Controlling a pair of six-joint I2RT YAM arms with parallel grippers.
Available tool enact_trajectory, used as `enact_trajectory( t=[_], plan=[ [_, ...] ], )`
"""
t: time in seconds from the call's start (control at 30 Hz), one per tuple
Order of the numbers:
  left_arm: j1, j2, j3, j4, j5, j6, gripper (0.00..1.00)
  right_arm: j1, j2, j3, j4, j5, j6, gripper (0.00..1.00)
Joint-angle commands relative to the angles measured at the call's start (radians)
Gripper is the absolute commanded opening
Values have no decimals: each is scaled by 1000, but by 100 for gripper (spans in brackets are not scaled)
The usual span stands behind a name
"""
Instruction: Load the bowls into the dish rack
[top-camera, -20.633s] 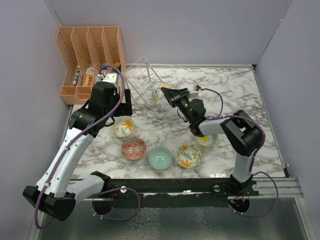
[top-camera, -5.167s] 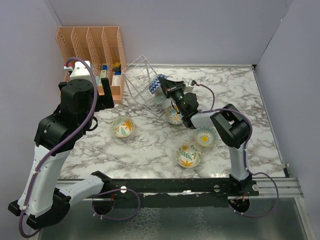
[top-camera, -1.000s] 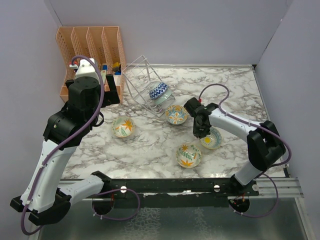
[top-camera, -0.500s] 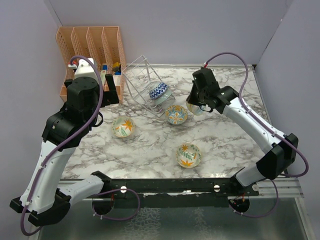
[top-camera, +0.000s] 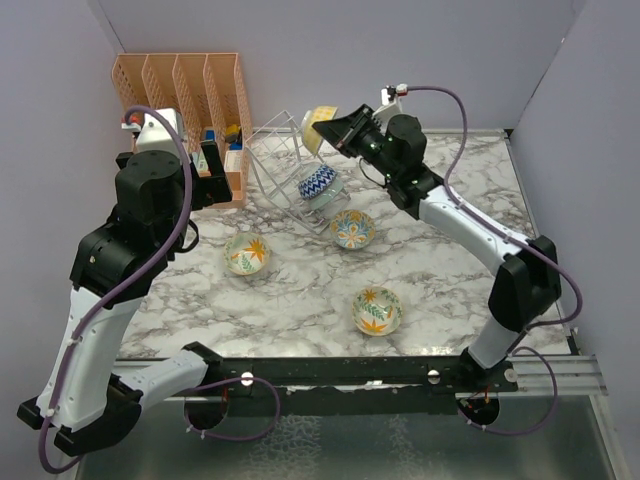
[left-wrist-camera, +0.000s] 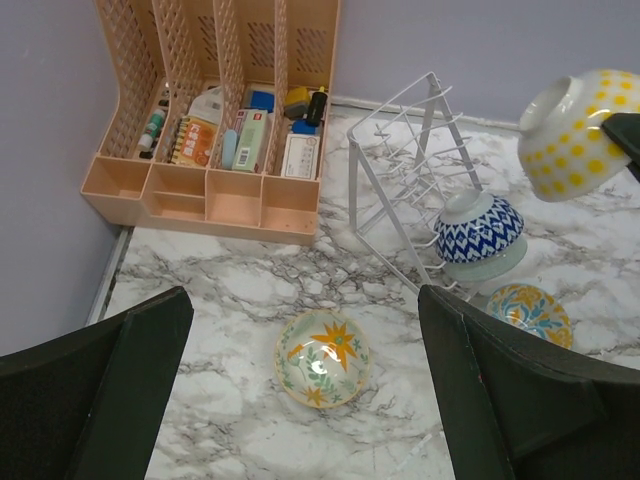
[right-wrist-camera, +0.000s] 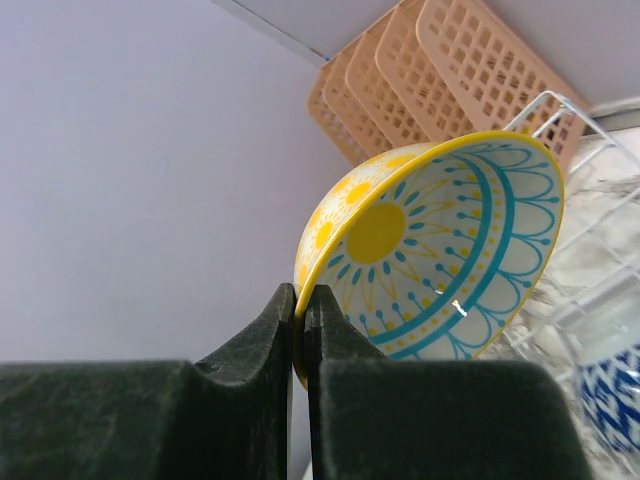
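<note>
**Third bowl in the air, three left on the bench**

The sun bowl (right-wrist-camera: 440, 250) is off the bench, tilted on edge above the far, high end of the rack (top-camera: 285, 160). The right end effector (right-wrist-camera: 300, 300) has its fingers pressed together on the bowl's rim, one inside and one outside.

At the rack's low end sits the blue bowl (left-wrist-camera: 480, 225), nested over the teal bowl (left-wrist-camera: 487, 265). Both look loaded, though the wires are too thin to tell which slots they are in.

A patterned bowl (top-camera: 350, 228) lies just beside that end of the rack, on the bench (top-camera: 450, 180). The leaf bowl (top-camera: 247, 253) and the flower bowl (top-camera: 377, 309) lie nearer the arms, well apart.

The left end effector (left-wrist-camera: 305, 300) hangs spread and empty high above the leaf bowl.

By my reckoning, two bowls are in, one is on its way and three are on the bench, so the job is roughly a third done.
</note>
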Motion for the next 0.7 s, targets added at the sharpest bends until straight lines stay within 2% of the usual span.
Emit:
enact_trajectory(
  t=[0.0, 0.27, 0.47, 0.67],
  plan=[
    [-6, 8, 37, -28, -17, 17, 99, -5, 105, -11, 453, -50, 202, 1],
    [-5, 30, 50, -49, -9, 17, 99, -5, 287, -78, 796, 19, 422, 1],
    [-5, 39, 46, -51, 2, 14, 99, -2, 340, -81, 813, 46, 478, 1],
    [-6, 36, 30, -46, 5, 17, 99, 1, 357, -155, 822, 77, 562, 1]
  ],
)
